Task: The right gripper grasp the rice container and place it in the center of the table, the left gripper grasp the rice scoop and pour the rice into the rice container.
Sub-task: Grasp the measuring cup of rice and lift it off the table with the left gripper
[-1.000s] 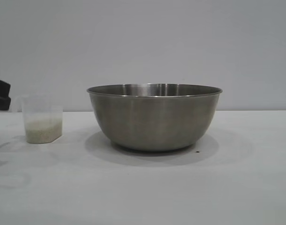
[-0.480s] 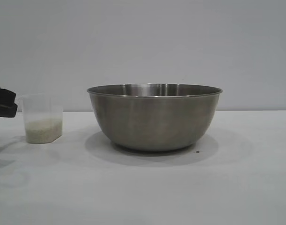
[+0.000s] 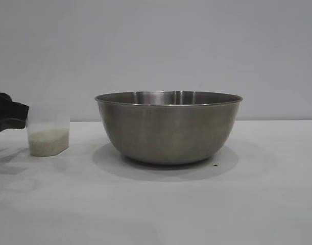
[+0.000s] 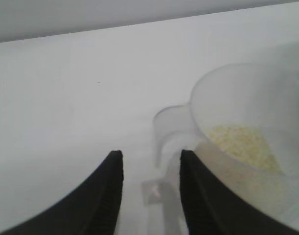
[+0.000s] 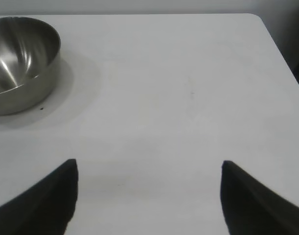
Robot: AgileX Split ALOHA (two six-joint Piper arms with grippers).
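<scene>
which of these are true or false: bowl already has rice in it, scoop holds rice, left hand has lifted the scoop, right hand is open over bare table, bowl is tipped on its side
1. The bowl already has rice in it. False: what shows of its inside in the right wrist view is bare metal.
2. The scoop holds rice. True.
3. The left hand has lifted the scoop. False: the scoop stands on the table; the hand's fingers are on either side of its handle and not closed on it.
4. The right hand is open over bare table. True.
5. The bowl is tipped on its side. False: it stands upright, rim level.
</scene>
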